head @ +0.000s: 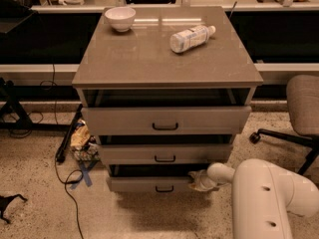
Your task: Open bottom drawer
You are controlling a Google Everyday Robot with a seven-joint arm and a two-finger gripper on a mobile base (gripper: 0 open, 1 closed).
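The drawer [139,184] sits lower centre, slightly out. Your gripper [199,181] is at its right end, right of the handle [164,188]. I cannot tell whether it has any hold. Pull straight toward the bottom edge, so the drawer doesn't skew.

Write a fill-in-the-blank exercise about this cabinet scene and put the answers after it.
The pincer is at the ___ end of the bottom drawer.
The bottle on the cabinet top lies on its ___.
The white bowl stands to the ___ of the bottle.
Under that top sit ___ drawers.
Missing words: right; side; left; three.
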